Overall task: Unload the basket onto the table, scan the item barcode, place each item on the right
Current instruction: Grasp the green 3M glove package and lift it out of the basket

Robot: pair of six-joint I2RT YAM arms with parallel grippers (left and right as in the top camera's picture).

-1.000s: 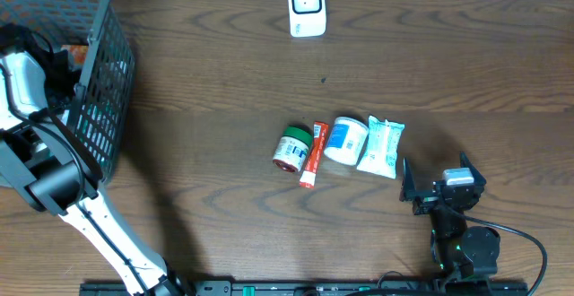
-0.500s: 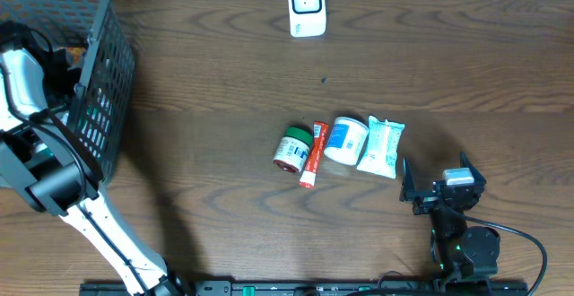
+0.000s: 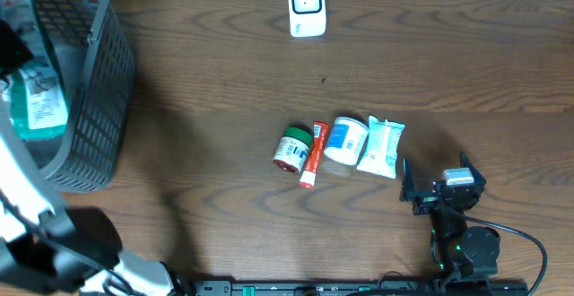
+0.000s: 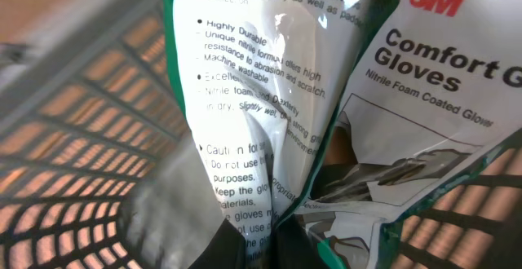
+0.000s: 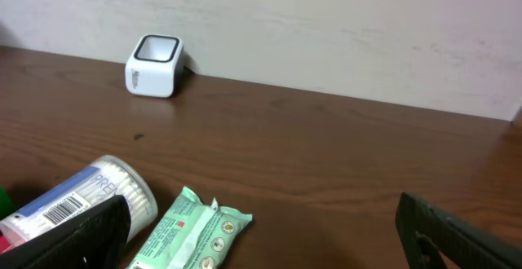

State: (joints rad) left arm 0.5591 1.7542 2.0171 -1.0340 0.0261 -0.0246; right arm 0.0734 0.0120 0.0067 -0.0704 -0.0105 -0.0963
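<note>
The left gripper (image 4: 273, 240) is clamped on a glove packet (image 4: 269, 98), pinching its lower edge between the two dark fingers (image 4: 232, 251). The packet is white and green plastic, creased and folded where it is held. One face is printed with small text and the other reads "Comfort" and "Gloves". From above, the packet (image 3: 36, 99) sits over the opening of the grey mesh basket (image 3: 94, 81) at the far left corner of the table (image 3: 224, 81). The wrist view shows basket mesh on both sides of it. Whether it is fully above the rim cannot be told.

The white scanner (image 3: 306, 7) stands at the middle of the table's far edge, well apart from the packet, and also shows in the right wrist view (image 5: 153, 65).

Four things lie in a row near the middle of the table, toward the near edge. They are a green-lidded jar (image 3: 291, 148), a red tube (image 3: 313, 153) just beside it, a white tub (image 3: 345, 139) with a blue label lying on its side, and a pale green sachet (image 3: 381, 147). The tub and the sachet touch or nearly touch.

The right gripper (image 5: 263, 220) rests near the table's near right corner, just beside the sachet. Its jaws are spread wide with nothing between them.
</note>
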